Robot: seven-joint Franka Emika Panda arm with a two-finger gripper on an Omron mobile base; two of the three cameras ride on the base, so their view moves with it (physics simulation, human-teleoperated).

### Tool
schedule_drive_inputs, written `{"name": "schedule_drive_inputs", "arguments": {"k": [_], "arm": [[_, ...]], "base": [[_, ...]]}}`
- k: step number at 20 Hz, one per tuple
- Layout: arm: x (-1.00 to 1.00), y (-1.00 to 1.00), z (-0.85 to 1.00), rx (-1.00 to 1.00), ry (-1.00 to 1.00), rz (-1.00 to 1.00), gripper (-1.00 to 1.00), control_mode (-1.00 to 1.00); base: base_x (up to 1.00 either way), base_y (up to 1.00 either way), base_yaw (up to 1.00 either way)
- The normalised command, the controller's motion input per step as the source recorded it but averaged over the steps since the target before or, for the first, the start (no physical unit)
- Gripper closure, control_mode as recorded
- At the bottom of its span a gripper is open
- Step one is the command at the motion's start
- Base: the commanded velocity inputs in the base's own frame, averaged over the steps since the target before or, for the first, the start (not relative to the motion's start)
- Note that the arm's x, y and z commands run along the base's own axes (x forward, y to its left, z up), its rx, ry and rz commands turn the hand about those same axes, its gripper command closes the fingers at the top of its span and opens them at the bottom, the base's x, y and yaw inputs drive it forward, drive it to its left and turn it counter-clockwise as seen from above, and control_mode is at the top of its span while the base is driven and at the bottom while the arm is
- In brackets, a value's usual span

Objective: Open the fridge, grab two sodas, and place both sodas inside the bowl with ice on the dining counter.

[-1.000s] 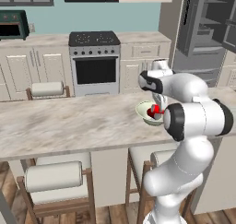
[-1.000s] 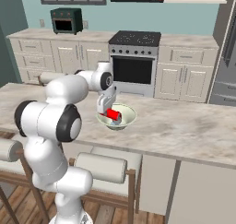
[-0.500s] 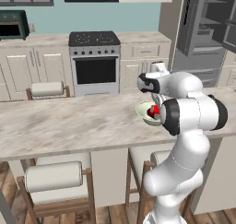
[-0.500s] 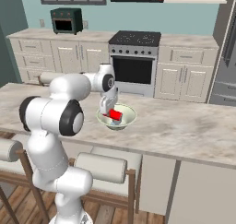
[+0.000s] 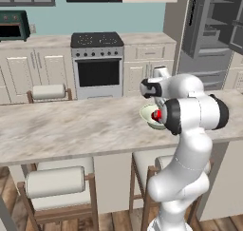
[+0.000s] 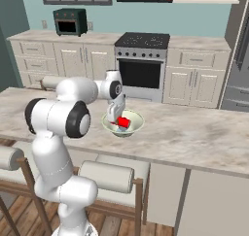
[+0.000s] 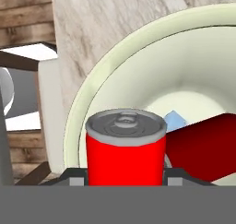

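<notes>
My gripper (image 7: 124, 174) is shut on a sideways red soda (image 7: 125, 147), held just over the near rim of the pale cream-green bowl (image 7: 92, 94). A second red soda (image 7: 203, 144) lies on its side inside the bowl next to a pale blue ice bit (image 7: 175, 120). In the right base view the gripper (image 6: 115, 119) reaches down into the bowl (image 6: 134, 116), where one soda (image 6: 123, 122) shows red. The bowl (image 5: 146, 115) stands on the dining counter (image 5: 71, 128); my arm hides part of it. Behind, the grey fridge (image 5: 209, 30) has its doors open.
Cushioned stools (image 5: 54, 182) (image 6: 107, 177) stand along the near side of the dining counter (image 6: 194, 138). The black stove (image 6: 142, 60) and cream cabinets (image 5: 19, 73) line the back wall. A toaster oven (image 6: 70, 21) sits on the back counter.
The hand has sunk slightly toward the bowl with the soda in it, and the elbow has swung a little. The bowl and the lying soda have stayed put.
</notes>
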Motion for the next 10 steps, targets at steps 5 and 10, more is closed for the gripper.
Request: {"name": "schedule_drive_inputs", "arguments": {"k": [5, 10], "arm": [[0.21, 0.0, -0.13, -0.01, 0.0, 0.03, 1.0, -1.0], [0.19, 0.0, -0.16, -0.01, 0.0, 0.03, 1.0, -1.0]], "base": [[0.0, 0.0, 0.0], [0.0, 0.0, 0.0]]}}
